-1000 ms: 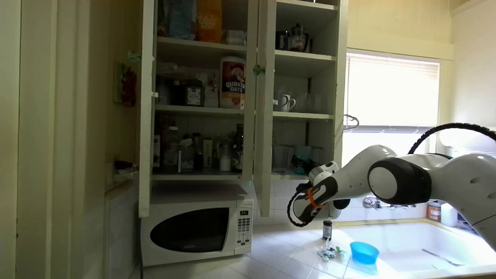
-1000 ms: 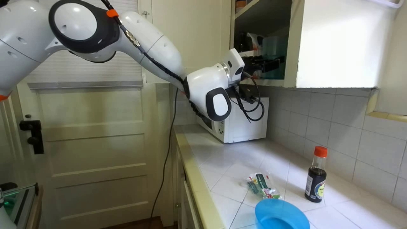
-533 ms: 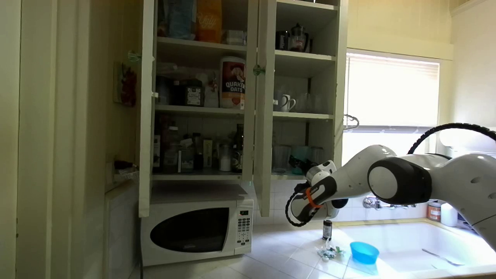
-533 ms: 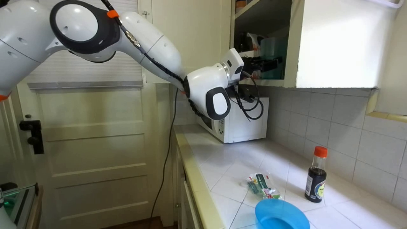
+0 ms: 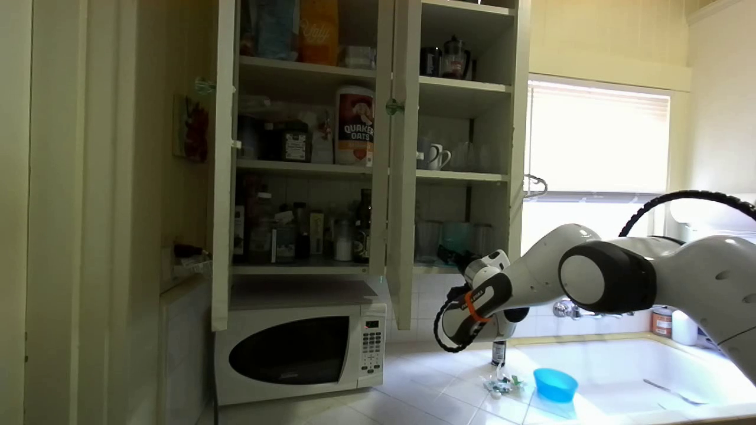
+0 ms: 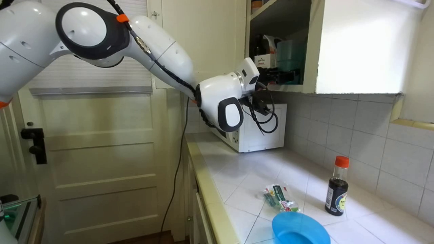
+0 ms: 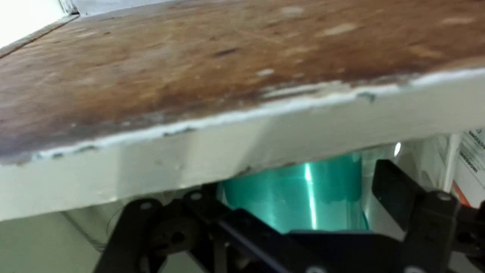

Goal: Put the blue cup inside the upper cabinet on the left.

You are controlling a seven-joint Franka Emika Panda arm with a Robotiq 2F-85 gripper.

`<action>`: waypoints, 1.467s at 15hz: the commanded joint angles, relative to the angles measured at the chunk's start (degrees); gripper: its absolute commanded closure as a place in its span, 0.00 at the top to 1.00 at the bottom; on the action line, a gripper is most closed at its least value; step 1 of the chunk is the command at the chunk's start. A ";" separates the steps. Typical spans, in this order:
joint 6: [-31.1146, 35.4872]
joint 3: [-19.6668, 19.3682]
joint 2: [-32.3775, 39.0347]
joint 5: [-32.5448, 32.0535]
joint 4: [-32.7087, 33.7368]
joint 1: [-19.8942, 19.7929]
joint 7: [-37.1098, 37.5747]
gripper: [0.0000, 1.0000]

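Gripper sits lower than a second ago | blue-green cup, presumably the task's, stands in the cabinet, lowest right-hand shelf, jaws spread either side | risk: jaws snagging its wall on a skewed retreat could tip it | long axis vertical, mouth direction unclear | sky-blue bowl near, on the counter
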 commanded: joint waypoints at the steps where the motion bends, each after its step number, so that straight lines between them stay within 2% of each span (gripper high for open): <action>1: 0.82 0.30 -0.86 0.68 -3.09 0.17 -2.09 1.00; 9: 6.33 -0.03 -1.57 2.65 -7.36 1.79 -6.70 1.00; 10: 3.95 -0.07 -0.73 3.69 -4.20 2.06 -7.69 1.00; 17: 3.96 -0.18 -0.24 11.59 -1.76 4.17 -12.96 1.00; 18: 4.03 -3.31 -0.12 13.56 -1.79 6.74 -11.99 1.00; 22: 4.27 -9.72 -0.25 19.31 -3.14 12.45 -11.04 1.00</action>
